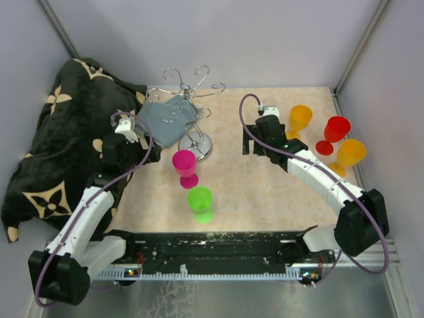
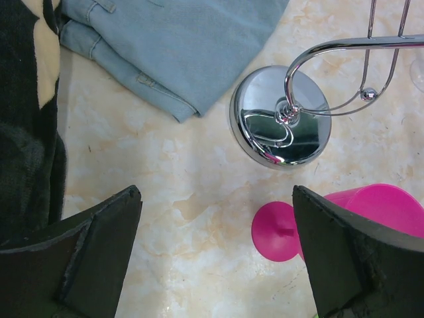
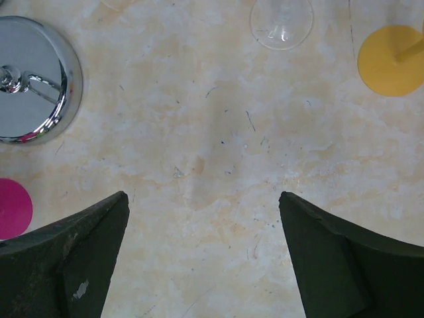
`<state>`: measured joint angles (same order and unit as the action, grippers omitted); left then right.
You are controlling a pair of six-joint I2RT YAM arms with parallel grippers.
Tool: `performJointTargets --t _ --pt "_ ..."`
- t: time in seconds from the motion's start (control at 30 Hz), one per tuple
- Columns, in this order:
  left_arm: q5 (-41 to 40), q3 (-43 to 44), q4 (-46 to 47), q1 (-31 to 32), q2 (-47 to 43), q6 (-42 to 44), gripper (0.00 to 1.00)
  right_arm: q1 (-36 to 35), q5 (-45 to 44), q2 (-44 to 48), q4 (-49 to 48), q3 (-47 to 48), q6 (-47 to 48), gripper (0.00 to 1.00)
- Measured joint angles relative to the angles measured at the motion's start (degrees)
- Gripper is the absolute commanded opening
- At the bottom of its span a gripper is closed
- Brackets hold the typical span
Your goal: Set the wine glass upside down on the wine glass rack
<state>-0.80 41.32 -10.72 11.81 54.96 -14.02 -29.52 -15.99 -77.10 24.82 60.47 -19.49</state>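
No grasp, no lift yet. Upright on the surface [image 1: 265, 192], beside folded denim [image 2: 179, 46]: the wine glass rack [image 2: 280, 126]. State of left jaws: wide apart, empty, poised just short of the pink wine glass [image 1: 184, 162], the likely target, upright and close to the rack base. Same for right jaws: apart, empty, over the surface. Also a clear glass [image 3: 281, 23] near the rack; hung or standing, cannot tell. Remaining, by my read: grasp, lift, invert, hook onto a loop, release.

5 coloured goblets [image 1: 184, 162], 2 clear glasses [image 3: 281, 25], 1 wire rack [image 2: 279, 116], 1 folded jeans [image 1: 165, 120], 1 black blanket [image 1: 66, 132].
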Motion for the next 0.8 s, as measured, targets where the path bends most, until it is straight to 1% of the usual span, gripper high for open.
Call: performJointTargets --t 0.47,0.57,0.67,0.8 --pt "0.3 1.2 -0.9 0.0 0.2 0.1 0.99 -0.3 2.8 3.8 -3.0 -0.1 0.5 0.95" --pt "1.0 1.2 -0.9 0.0 0.0 0.2 0.95 -0.3 3.4 4.1 -3.1 -0.2 0.5 0.95" --pt "1.9 1.3 -1.0 0.0 -1.0 0.4 0.85 -0.3 3.7 4.5 -3.5 -1.0 0.5 0.95" --pt "3.0 3.9 -3.7 0.0 -0.8 1.0 0.75 -0.3 3.8 5.8 -3.9 -2.6 0.4 0.95"
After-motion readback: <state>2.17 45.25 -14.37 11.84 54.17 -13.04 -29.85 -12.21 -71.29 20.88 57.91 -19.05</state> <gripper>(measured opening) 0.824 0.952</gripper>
